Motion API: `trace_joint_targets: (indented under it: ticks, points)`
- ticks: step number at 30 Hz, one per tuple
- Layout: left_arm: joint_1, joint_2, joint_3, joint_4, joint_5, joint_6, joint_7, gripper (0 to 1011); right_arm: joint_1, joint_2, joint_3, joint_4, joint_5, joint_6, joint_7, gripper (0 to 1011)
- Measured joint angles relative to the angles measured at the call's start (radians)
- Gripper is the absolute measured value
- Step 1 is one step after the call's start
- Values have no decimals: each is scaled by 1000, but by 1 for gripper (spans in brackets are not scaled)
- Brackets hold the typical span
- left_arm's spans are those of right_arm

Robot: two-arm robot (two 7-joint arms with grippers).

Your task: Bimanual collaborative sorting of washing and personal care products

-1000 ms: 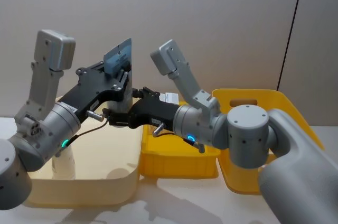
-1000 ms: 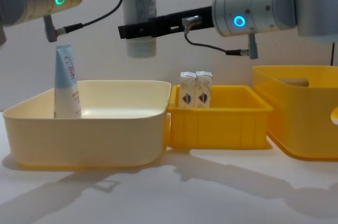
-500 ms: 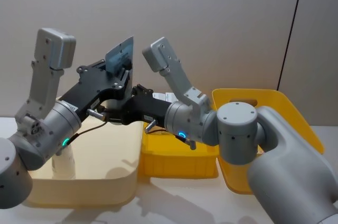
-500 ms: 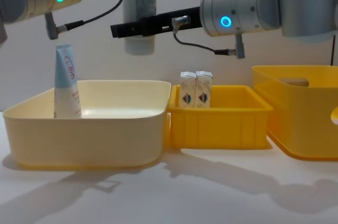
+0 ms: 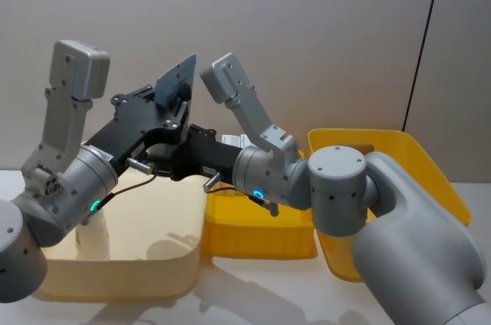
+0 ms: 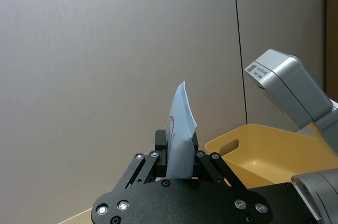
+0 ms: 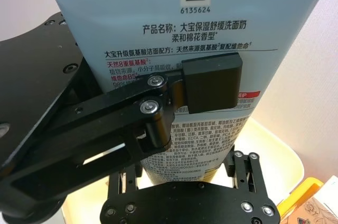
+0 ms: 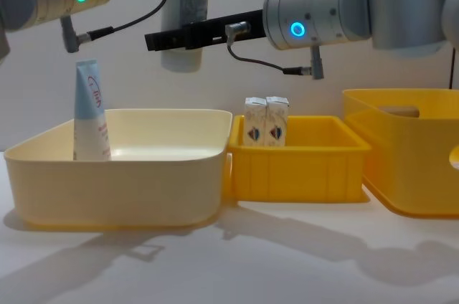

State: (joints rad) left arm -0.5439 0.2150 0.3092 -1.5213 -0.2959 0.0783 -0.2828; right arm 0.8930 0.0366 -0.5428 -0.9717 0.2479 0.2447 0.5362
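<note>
A pale-blue-and-white squeeze tube [image 5: 175, 80] hangs crimped end up over the cream bin [image 8: 115, 175]. My left gripper [image 5: 178, 106] is shut on its upper body, and one of its black finger pads [image 7: 211, 84] presses the printed face. My right gripper [image 8: 168, 37] reaches in from the right and closes on the tube's lower end [image 8: 179, 60]. A second tube [image 8: 90, 110] stands upright at the cream bin's left end. Two small white cartons [image 8: 266, 121] stand side by side in the small yellow tray [image 8: 294, 168].
A large yellow bin [image 8: 409, 153] stands at the right, next to the small yellow tray. The three containers sit in a row on the white table [image 8: 237, 261]. A grey wall is behind them.
The right arm has swung further left, and the tube's lower end has moved a little left over the cream bin. The tube's crimped end has tilted slightly. The left gripper has barely moved.
</note>
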Motion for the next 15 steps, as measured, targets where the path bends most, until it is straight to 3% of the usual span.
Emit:
trace_joint_targets:
  ticks: [6,15]
  points:
    - [0,0,0,0,0,-1,0,215,3,-3,-2,6,1,-2,1,703]
    - [0,-1,0,0,0,-1,0,215,6,-5,-2,11,2,-3,2,658]
